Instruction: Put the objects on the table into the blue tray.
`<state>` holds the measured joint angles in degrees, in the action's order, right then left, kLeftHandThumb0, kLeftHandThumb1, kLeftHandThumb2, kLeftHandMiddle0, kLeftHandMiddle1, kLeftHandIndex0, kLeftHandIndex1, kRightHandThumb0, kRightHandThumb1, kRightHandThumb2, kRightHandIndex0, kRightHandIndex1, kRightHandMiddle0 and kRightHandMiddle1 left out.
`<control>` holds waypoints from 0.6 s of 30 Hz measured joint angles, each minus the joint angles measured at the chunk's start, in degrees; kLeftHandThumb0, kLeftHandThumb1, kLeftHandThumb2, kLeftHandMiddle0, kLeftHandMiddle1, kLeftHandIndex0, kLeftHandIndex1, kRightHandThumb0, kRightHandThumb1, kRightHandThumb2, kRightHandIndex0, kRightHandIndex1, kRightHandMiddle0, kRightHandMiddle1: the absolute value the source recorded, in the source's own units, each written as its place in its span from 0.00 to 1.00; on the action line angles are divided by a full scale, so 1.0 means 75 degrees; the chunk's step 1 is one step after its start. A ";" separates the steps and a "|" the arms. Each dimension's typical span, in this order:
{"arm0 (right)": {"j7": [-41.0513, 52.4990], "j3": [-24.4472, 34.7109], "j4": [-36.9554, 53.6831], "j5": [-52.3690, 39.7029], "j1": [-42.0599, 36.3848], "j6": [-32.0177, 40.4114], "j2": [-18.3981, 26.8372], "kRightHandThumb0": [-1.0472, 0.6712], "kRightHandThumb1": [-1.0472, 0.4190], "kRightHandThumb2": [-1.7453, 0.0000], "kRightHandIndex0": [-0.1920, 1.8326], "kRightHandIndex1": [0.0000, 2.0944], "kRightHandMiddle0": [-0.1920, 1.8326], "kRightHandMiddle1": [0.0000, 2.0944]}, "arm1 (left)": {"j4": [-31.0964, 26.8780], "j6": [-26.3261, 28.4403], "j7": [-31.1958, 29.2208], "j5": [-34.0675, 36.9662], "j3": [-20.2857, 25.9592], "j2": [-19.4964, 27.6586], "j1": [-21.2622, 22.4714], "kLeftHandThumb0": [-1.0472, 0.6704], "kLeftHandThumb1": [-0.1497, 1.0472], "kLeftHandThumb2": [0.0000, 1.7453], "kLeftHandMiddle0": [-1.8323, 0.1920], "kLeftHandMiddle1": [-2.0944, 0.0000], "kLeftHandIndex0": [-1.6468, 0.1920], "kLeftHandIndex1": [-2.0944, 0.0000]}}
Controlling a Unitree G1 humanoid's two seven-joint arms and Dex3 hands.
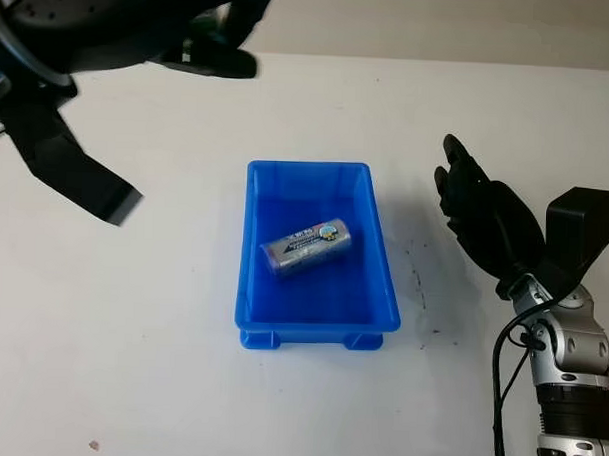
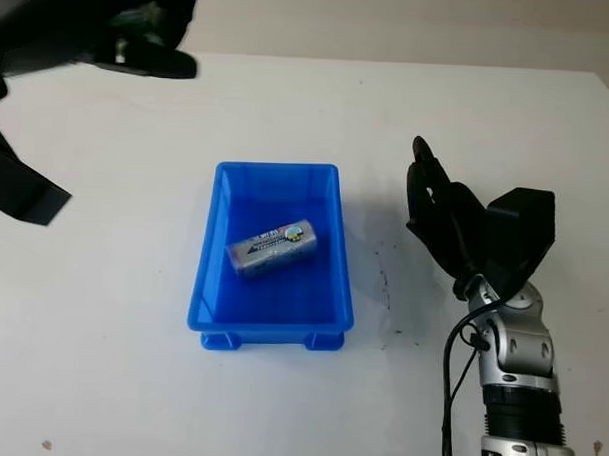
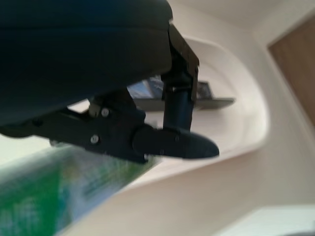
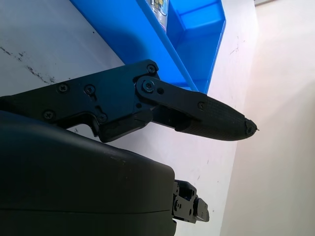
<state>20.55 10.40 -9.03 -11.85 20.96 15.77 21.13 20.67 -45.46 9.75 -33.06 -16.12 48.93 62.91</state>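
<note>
From the head camera, I see the blue tray (image 1: 250, 286) at the middle of the white table (image 1: 179, 384), with a blue-and-silver can (image 1: 309, 246) lying on its side inside it. The can's long axis runs diagonally across the tray floor, its illustrated end pointing toward the far right corner. My right hand (image 1: 480, 209) hangs open above bare table just to the right of the tray, palm toward it, holding nothing. My left hand (image 2: 141, 42) is raised at the far left, well apart from the tray and high over the table.

From the left wrist, the left hand's black fingers (image 3: 167, 142) are closed around a green-and-white package (image 3: 54, 196), which lies along the underside of the hand; which way it points I cannot tell.

From the right wrist, one finger (image 4: 206, 115) reaches out straight with nothing in its grasp, and the tray's blue wall stands just beyond it.

My reading: the package is the thing not yet in the tray, and the tray lies to the right of and nearer than the left hand, so that arm would have to carry it there.
</note>
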 measured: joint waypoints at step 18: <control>-0.0176 -0.0017 0.0239 0.0033 -0.0220 0.0038 -0.0038 0.18 0.00 0.58 0.00 0.00 0.00 0.00 | -0.4009 0.8839 -0.4702 0.4715 0.0405 -0.2327 -0.1834 0.26 1.00 0.28 0.84 0.78 0.96 0.77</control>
<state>19.22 10.27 -7.24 -11.60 19.31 16.05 20.85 -9.40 20.84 -25.52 2.30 -13.08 31.48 49.16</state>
